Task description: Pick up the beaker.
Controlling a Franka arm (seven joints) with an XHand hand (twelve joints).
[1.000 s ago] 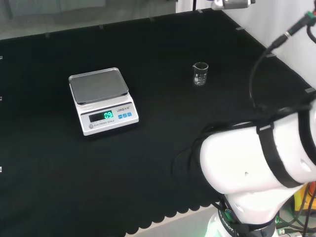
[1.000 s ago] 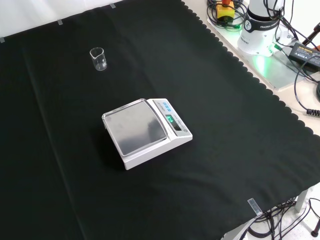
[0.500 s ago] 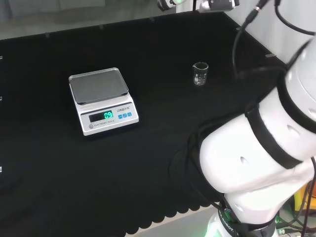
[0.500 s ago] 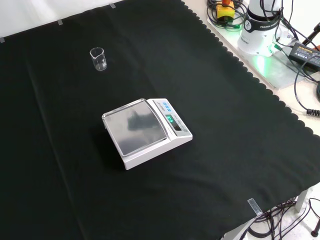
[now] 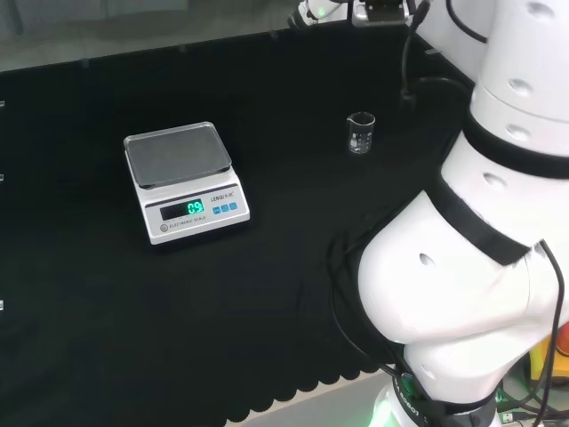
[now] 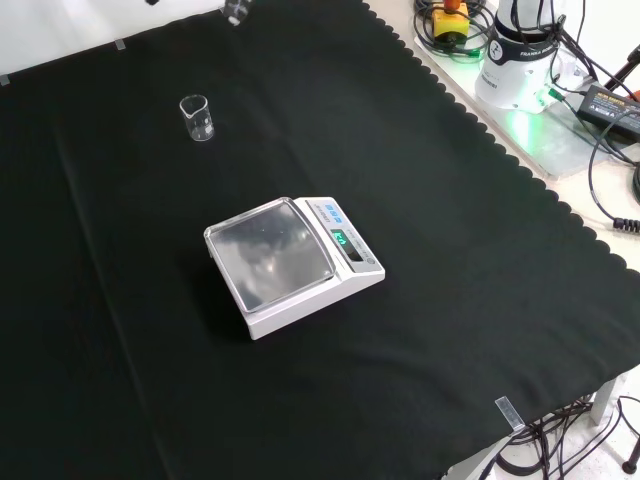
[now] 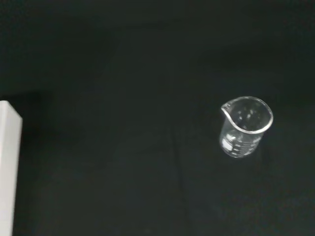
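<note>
A small clear glass beaker (image 5: 360,133) stands upright and alone on the black cloth, right of the middle in the head view. The front view has the beaker (image 6: 197,118) far off at the upper left. From the wrist view I look down into the beaker (image 7: 243,127), which appears empty, with its spout and printed marks showing. A small pale part of the hand (image 6: 235,10) reaches in at the front view's top edge, above and beyond the beaker and well apart from it.
A white electronic scale (image 5: 182,182) with a bare metal pan (image 6: 270,255) sits mid-cloth, and its white edge (image 7: 7,167) shows in the wrist view. The arm's big white links (image 5: 480,267) stand at the head view's right. The arm's base (image 6: 520,60) and cables lie beyond the cloth's scalloped edge.
The arm's links have swung upward and leftward in the head view, and a part of the hand has come in at the front view's top edge. Beaker and scale have not moved.
</note>
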